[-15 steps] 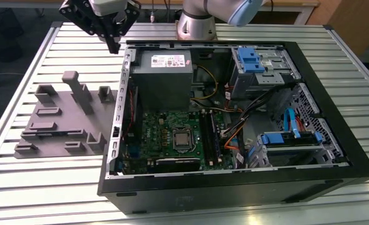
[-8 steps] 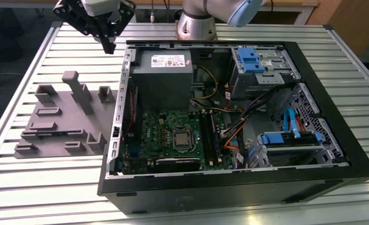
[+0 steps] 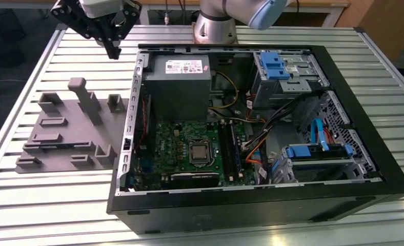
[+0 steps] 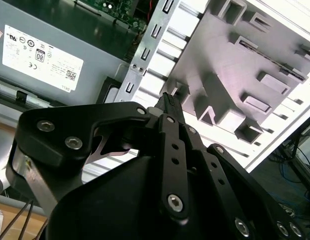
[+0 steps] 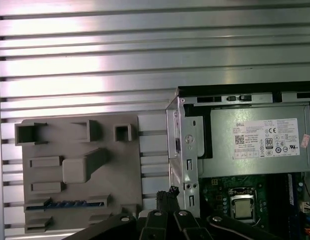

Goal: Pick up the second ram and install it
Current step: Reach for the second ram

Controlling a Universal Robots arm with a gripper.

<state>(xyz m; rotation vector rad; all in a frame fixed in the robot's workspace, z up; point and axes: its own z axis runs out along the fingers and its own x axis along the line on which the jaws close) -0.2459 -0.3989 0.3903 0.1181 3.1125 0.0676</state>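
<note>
On the exterior view's left, a grey holder [image 3: 79, 141] lies on the slatted counter [image 3: 38, 61]. The second ram [image 5: 65, 204] stands on edge in one of its long slots, showing in the first wrist view as a thin blue strip along the holder's near side. It has not been lifted out.

Further along, the gripper [image 3: 112, 51] hangs above the counter, off the holder's far corner and beside the case wall, well apart from the ram. Its jaws are clenched together with nothing between them; in both wrist views the tips [image 5: 168, 194] meet in a single point.

To the right sits the open computer case [image 3: 257, 205], with the power supply [image 3: 178, 84] at the far end and the green motherboard [image 3: 171, 138] below it. The long black memory slots [image 3: 228, 151] run beside the processor; whether one already holds a stick I cannot tell.

As I judge it, the task is barely begun: both picking up the ram and seating it remain.
</note>
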